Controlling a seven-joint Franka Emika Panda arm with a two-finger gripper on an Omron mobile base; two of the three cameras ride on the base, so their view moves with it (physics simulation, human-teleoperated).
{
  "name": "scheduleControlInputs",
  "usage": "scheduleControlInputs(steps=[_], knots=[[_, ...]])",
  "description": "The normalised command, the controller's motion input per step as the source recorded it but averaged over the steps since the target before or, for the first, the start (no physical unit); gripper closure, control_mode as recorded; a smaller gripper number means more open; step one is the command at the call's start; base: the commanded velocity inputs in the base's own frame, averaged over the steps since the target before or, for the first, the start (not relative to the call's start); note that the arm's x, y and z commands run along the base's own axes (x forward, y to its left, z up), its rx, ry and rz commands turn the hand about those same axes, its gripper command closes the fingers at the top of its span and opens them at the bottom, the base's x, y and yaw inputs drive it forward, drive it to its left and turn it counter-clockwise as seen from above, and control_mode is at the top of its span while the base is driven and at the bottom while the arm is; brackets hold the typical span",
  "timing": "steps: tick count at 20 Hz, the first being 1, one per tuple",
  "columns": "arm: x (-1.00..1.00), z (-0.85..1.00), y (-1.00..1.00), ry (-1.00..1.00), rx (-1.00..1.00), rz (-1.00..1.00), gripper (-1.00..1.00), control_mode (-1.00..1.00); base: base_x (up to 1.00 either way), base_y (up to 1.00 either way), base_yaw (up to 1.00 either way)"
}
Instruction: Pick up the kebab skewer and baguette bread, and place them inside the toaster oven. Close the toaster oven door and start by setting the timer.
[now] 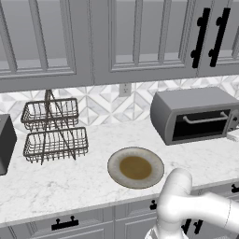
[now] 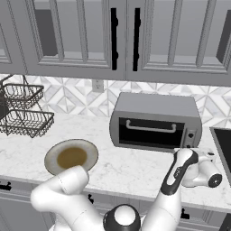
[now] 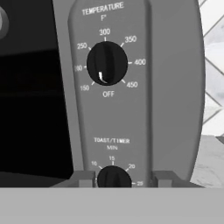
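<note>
The toaster oven (image 1: 193, 114) (image 2: 155, 106) stands at the back of the counter with its door (image 2: 151, 131) closed and the silver handle across the top. My gripper (image 2: 189, 153) is at the oven's right-hand control panel (image 3: 166, 87). Its two dark fingertips flank the toast/timer knob (image 3: 113, 178) and are open around it (image 3: 122, 179). Above it the temperature knob (image 3: 107, 63) points low, near off. The kebab skewer and baguette bread are out of view; the glass is dark.
A round plate (image 1: 135, 167) (image 2: 71, 156) with a brown centre lies bare near the counter's front edge. A two-tier wire basket (image 1: 53, 126) (image 2: 25, 113) stands at the back left. A dark appliance (image 1: 5, 142) sits at the far left, a black cooktop (image 2: 223, 149) at the right.
</note>
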Motion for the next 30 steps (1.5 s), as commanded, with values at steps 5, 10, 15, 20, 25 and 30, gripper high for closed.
scheduleControlInputs(steps=[5,10,15,20,25,30], knots=[[0.00,0.00,0.15,0.00,0.00,-0.04,1.00,-1.00,0.00,0.00,0.00],[-0.01,0.00,0.10,0.00,0.00,-0.07,1.00,-1.00,0.00,0.00,0.00],[0.00,0.00,0.07,0.00,0.00,-0.09,1.00,-1.00,0.00,0.00,0.00],[0.00,0.00,0.04,0.00,0.00,-0.09,1.00,-1.00,0.00,0.00,0.00],[0.00,0.00,0.05,0.00,0.00,-0.08,1.00,-1.00,0.00,0.00,0.00],[0.00,0.00,0.00,0.00,0.00,-0.04,1.00,-1.00,0.00,0.00,0.00]])
